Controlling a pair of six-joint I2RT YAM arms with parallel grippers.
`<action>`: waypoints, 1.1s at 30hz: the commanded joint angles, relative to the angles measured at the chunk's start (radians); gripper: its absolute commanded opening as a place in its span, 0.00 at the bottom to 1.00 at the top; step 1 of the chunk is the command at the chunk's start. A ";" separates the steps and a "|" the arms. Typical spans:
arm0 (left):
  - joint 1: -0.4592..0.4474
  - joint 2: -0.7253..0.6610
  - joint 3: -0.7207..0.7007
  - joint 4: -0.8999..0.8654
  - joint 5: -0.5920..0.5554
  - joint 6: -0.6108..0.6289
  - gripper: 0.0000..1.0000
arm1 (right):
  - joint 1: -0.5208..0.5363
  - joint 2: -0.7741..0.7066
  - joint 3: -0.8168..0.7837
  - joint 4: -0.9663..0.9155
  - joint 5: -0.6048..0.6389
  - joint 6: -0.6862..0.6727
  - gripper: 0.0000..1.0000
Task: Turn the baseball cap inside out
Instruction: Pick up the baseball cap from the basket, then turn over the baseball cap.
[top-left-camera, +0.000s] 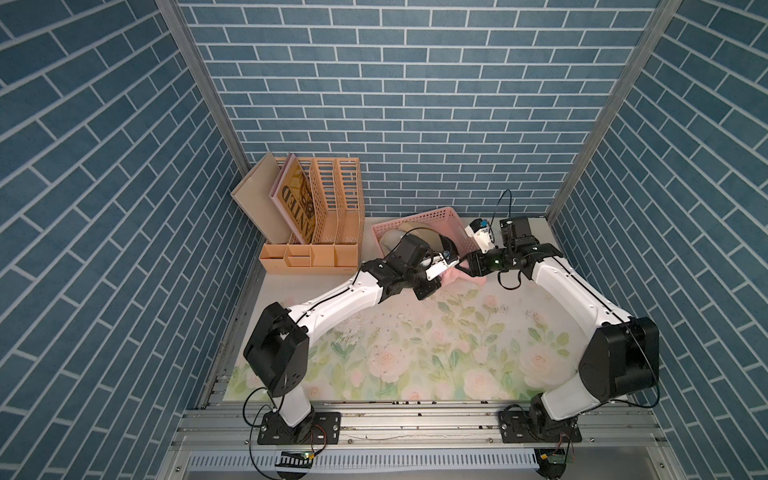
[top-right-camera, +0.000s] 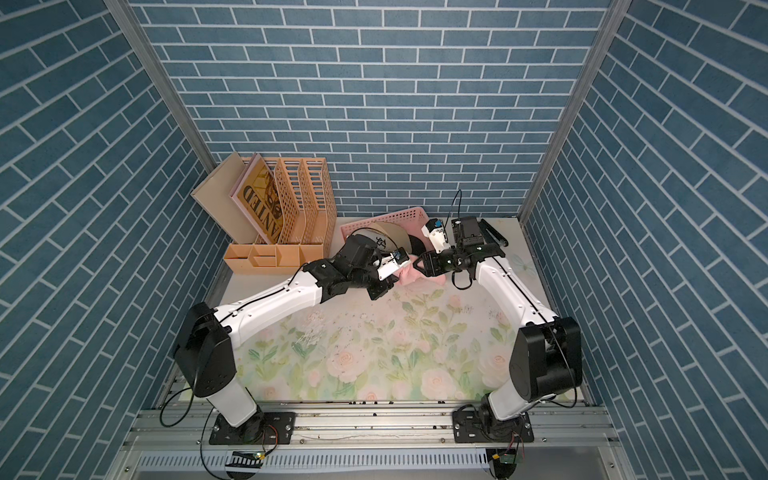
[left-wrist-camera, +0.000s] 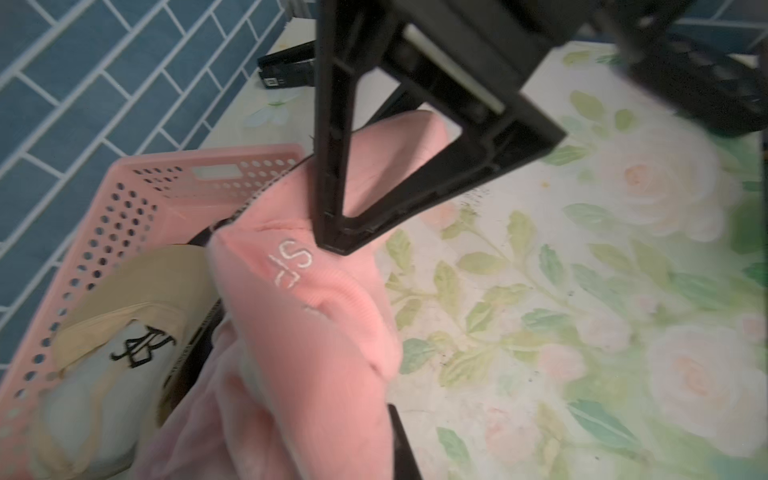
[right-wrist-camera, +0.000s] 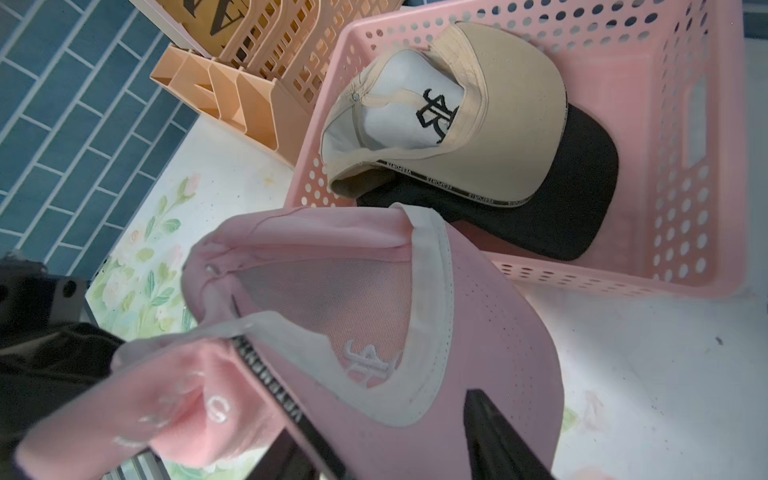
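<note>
The pink baseball cap (right-wrist-camera: 478, 316) was gripped by the left end effector (top-left-camera: 452, 266) at 5 o'clock of the pink basket (right-wrist-camera: 582, 274); the grip of the right end effector (top-left-camera: 466, 267) could not be told. The light, floppy crown was judged best taken by its outer fabric.

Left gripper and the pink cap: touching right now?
Touching. Left wrist view: the left gripper, jaws shut, pinches the pink cap fabric bunched between them.

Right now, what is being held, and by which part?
Left gripper is shut on the pink cap, at its crown fabric; the right gripper's grip cannot be told.
</note>
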 joint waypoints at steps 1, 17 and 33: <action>0.029 -0.023 0.011 -0.016 0.309 -0.085 0.00 | 0.000 0.001 0.043 0.019 0.082 0.003 0.59; 0.242 0.021 0.079 0.635 0.667 -0.900 0.00 | -0.025 -0.223 -0.003 0.138 0.342 0.117 0.77; 0.196 0.037 0.015 0.684 0.555 -0.994 0.00 | 0.141 -0.447 -0.514 0.717 0.182 0.533 0.76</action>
